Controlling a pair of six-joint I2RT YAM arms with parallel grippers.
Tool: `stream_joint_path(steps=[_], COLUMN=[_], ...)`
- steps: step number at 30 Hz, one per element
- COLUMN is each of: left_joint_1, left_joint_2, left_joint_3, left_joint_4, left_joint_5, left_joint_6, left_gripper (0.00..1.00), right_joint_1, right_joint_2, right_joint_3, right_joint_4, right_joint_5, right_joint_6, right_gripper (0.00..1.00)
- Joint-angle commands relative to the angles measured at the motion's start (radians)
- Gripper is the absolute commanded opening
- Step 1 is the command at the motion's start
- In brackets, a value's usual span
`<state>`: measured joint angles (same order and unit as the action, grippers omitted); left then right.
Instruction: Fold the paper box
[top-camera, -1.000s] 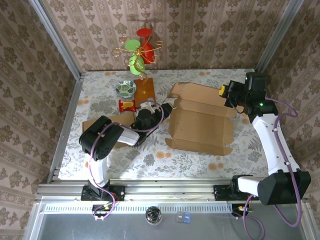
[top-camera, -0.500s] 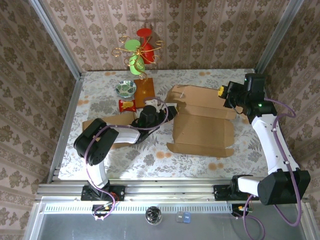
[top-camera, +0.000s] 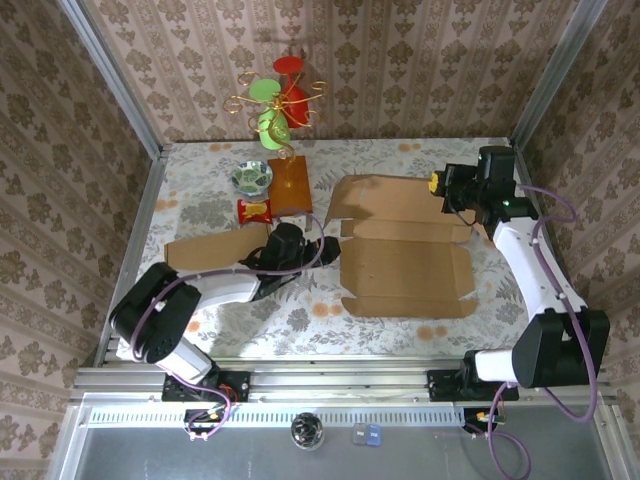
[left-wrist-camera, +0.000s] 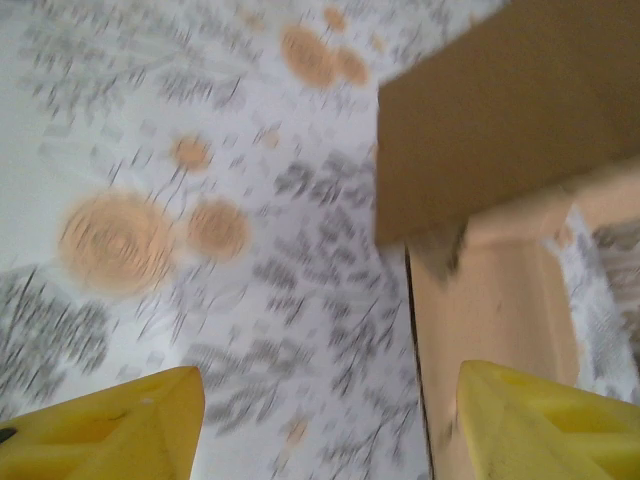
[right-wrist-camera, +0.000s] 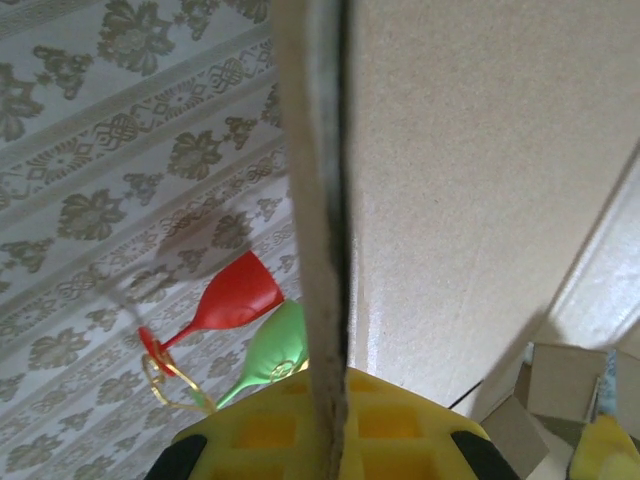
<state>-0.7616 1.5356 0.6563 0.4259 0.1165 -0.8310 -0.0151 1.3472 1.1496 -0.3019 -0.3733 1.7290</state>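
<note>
The paper box (top-camera: 405, 250) is a brown cardboard blank lying mostly flat at the table's centre-right, its back flap (top-camera: 385, 195) raised. My right gripper (top-camera: 440, 185) is shut on that flap's right end. In the right wrist view the cardboard's edge (right-wrist-camera: 315, 200) runs down between the yellow pads (right-wrist-camera: 260, 430) of the right gripper (right-wrist-camera: 325, 400). My left gripper (top-camera: 325, 245) sits just off the box's left edge. In the left wrist view the left gripper (left-wrist-camera: 330, 430) is open over tablecloth, with box cardboard (left-wrist-camera: 500, 130) beside the right fingertip (left-wrist-camera: 550, 420).
A second flat cardboard piece (top-camera: 205, 247) lies at the left. A red packet (top-camera: 254, 209), a small bowl (top-camera: 251, 177) and an orange stand (top-camera: 290, 182) with red and green glasses (top-camera: 280, 100) sit at the back left. Patterned walls close in on three sides.
The box has dropped from a half-raised shape to lying flatter. My left gripper has pulled back left off the box and opened wider. The right gripper shifted slightly left with the flap.
</note>
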Motion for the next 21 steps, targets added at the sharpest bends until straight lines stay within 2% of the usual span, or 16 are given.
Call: stream_joint_path(steps=[1, 6, 10, 16, 21], left_joint_1=[-0.016, -0.013, 0.039, 0.124, 0.168], left_joint_2=[-0.083, -0.231, -0.303, -0.298, -0.236], left_joint_3=[-0.056, -0.078, -0.061, -0.024, -0.002], left_joint_4=[-0.126, -0.279, -0.348, -0.369, -0.333], left_joint_5=[-0.016, -0.062, -0.048, 0.007, 0.051], left_joint_6=[0.04, 0.067, 0.091, 0.138, 0.173], left_gripper=[0.67, 0.66, 0.62, 0.57, 0.54], right_joint_1=[0.007, 0.017, 0.022, 0.039, 0.057], right_joint_2=[0.032, 0.086, 0.107, 0.151, 0.185], right_joint_3=[-0.016, -0.043, -0.048, -0.083, -0.104], right_joint_4=[0.078, 0.112, 0.103, 0.182, 0.281], right_joint_5=[-0.039, -0.066, -0.064, -0.079, -0.088], right_joint_6=[-0.084, -0.127, -0.182, -0.227, -0.261], right_gripper=[0.0, 0.0, 0.0, 0.0, 0.0])
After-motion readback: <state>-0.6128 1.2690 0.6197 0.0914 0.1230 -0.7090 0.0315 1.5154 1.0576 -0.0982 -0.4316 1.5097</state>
